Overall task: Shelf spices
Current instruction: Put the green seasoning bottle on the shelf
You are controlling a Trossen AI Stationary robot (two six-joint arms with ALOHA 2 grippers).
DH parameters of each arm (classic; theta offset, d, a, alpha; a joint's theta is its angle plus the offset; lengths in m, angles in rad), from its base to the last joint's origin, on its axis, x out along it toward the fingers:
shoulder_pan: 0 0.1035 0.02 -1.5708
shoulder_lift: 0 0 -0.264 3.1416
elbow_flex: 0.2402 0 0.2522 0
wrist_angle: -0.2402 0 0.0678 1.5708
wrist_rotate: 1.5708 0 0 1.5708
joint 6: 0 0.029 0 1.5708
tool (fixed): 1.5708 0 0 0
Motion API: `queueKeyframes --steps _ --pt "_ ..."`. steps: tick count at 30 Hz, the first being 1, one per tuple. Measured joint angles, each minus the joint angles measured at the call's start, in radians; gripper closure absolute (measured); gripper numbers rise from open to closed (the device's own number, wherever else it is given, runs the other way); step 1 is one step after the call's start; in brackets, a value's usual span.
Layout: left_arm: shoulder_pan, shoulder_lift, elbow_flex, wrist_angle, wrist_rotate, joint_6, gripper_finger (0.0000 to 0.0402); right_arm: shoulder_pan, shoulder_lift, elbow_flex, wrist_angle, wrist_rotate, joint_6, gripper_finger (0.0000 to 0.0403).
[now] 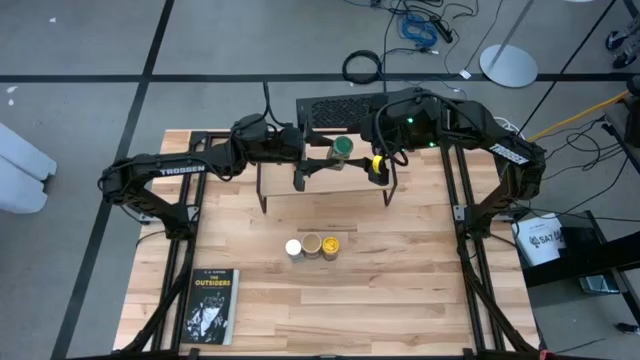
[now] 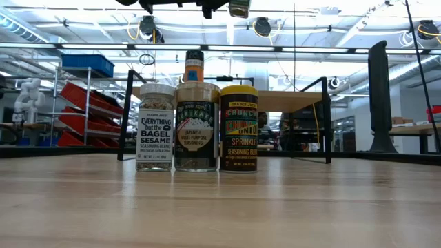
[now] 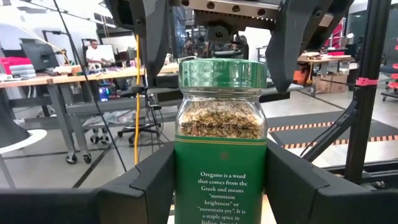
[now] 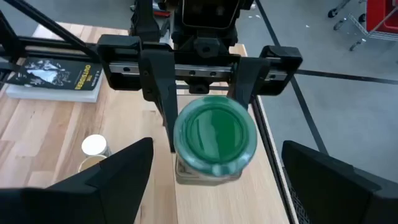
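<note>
Green-lidded oregano jar [image 3: 221,140] | dried flakes inside | left hand [image 4: 202,93] grips it | right hand [image 4: 211,180] wide, seemingly clear

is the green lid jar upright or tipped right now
Upright. The green-lid jar stands with lid on top and label text level, held between the left gripper's fingers; the right wrist view looks straight down on its round lid.

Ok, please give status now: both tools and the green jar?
Left tool shut on green-lid jar, above shelf. Right tool open around it, not gripping. Three jars wait on table. Nothing in the way.
</note>
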Motion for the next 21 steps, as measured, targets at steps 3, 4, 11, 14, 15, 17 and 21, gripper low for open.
queueKeyframes --steps 3,4,11,14,15,17,21 --pt "-0.004 0.013 0.0 0.021 0.0 0.0 0.0194 0.0 0.014 0.0 0.01 -0.003 -0.006 0.0062" --pt "-0.005 0.017 0.0 0.023 -0.001 0.0 0.0194 -0.002 0.018 0.0 0.007 -0.01 -0.006 0.0062" --pt "-0.005 0.03 0.0 0.042 0.0 -0.001 0.0194 -0.006 0.04 0.0 0.005 -0.022 -0.019 0.007" --pt "-0.005 0.03 0.0 0.041 0.0 0.0 0.0194 -0.006 0.04 0.0 0.005 -0.02 -0.019 0.0093" --pt "-0.005 0.03 0.0 0.041 0.0 0.0 0.0194 -0.008 0.04 0.0 0.005 -0.02 -0.019 0.0103" --pt "-0.005 0.03 0.0 0.04 0.0 0.0 0.0194 -0.012 0.04 0.0 0.003 -0.02 -0.019 0.0127" --pt "-0.005 0.03 0.0 0.038 -0.001 0.0 0.0194 -0.02 0.04 0.0 0.001 -0.023 -0.019 0.018"
